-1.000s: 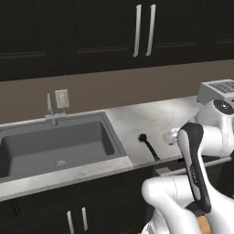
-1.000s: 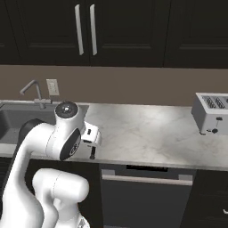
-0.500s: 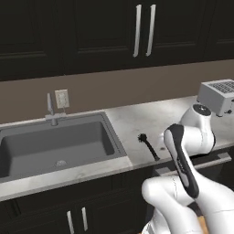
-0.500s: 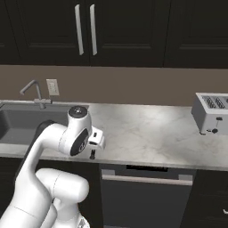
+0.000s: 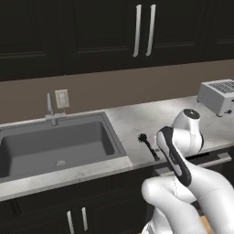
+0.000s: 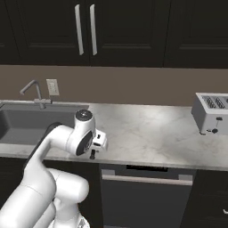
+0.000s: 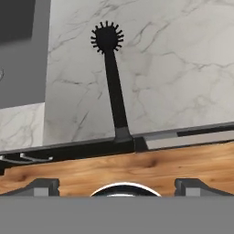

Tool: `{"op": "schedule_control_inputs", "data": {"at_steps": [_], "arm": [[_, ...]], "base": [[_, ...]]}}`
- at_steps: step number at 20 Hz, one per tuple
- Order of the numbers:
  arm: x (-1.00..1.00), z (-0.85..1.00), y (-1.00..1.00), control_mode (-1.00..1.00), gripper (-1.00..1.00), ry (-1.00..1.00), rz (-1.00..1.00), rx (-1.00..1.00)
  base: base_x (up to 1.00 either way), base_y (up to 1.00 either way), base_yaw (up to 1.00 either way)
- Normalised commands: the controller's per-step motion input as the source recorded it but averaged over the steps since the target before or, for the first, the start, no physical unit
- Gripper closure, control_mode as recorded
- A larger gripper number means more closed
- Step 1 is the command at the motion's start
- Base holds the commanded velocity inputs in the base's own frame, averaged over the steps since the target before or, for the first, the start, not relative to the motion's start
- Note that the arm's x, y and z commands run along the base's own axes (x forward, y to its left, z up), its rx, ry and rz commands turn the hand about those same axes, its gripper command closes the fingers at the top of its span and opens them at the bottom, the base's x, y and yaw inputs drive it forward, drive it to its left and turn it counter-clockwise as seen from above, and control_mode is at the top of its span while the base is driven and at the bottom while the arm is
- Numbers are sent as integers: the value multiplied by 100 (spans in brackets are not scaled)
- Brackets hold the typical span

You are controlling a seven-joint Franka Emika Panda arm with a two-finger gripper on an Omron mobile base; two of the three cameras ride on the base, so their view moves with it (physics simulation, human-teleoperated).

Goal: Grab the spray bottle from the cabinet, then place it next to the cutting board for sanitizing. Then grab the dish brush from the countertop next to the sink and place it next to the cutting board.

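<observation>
- Since a second ago your arm has swung down and forward over the desk edge, so the wrist now hangs above the dish brush (image 5: 149,146) instead of off to the right.
- Progress, as far as I can judge: the spray bottle and cutting board aren't anywhere I can see, so I can't tell whether that half is finished. The brush half isn't done; the brush lies flat on the marble desk (image 6: 151,133), just right of the sink (image 5: 50,146), its handle end at the front edge.
- Your tool (image 7: 116,185) is spread as wide as it goes, holding nothing and touching nothing. The brush sits centred ahead of it, bristle head pointing away.
</observation>
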Motion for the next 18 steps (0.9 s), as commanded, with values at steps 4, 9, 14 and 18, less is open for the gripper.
{"op": "schedule_control_inputs", "data": {"at_steps": [4,9,14,18], "arm": [[41,-28,1,-100,-100,0,0,0],[48,-19,0,-100,-100,2,0,0],[47,-25,1,-100,-100,5,-1,0],[46,-26,2,-100,-100,7,-1,0]], "base": [[0,0,0],[0,0,0],[0,0,0],[0,0,0]]}}
